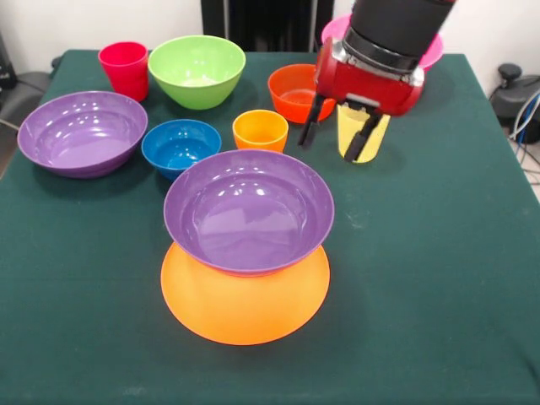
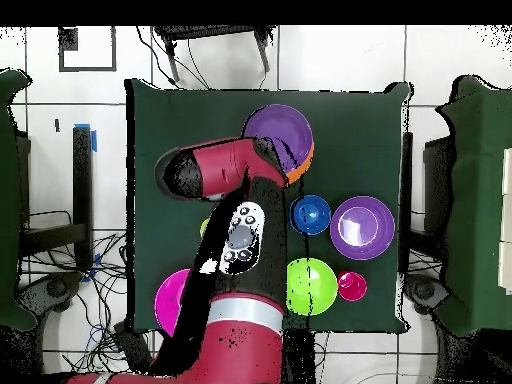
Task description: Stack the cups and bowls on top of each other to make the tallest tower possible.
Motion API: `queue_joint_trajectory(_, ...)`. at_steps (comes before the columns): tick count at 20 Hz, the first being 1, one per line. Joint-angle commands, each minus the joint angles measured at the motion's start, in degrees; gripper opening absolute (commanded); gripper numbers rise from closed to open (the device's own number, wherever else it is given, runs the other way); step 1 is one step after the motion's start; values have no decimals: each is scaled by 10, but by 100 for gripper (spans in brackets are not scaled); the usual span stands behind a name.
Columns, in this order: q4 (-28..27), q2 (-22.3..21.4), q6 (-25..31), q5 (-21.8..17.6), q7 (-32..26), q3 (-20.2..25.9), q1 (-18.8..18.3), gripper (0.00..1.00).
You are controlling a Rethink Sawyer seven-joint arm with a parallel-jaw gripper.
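Note:
The tower stands at the table's front middle: a purple bowl (image 1: 249, 211) (image 2: 280, 135) sits upright on an upside-down yellow-orange bowl (image 1: 245, 299) (image 2: 303, 166). My gripper (image 1: 336, 139) hangs open over the back right. Its right finger (image 1: 363, 139) overlaps the translucent yellow cup (image 1: 378, 135) (image 2: 204, 227), and whether they touch I cannot tell. The orange cup (image 1: 260, 129) stands just left of the gripper. The red-pink cup (image 1: 125, 69) (image 2: 351, 285) is at the back left. In the overhead view the arm hides the gripper.
A second purple bowl (image 1: 82, 131) (image 2: 361, 226) and the blue bowl (image 1: 180, 145) (image 2: 311, 213) sit at the left. The green bowl (image 1: 197, 69) (image 2: 311, 283) and orange-red bowl (image 1: 291, 91) are at the back. The pink bowl (image 1: 337, 29) (image 2: 173, 300) lies behind the arm.

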Motion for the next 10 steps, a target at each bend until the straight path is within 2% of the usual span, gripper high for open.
queue_joint_trajectory(1, 201, -8, -120, -2, 21, 96, -40, 100)
queue_joint_trajectory(6, 285, -24, -167, 9, 25, 138, -83, 100)
queue_joint_trajectory(10, 332, -37, -172, 16, 9, 188, -128, 100)
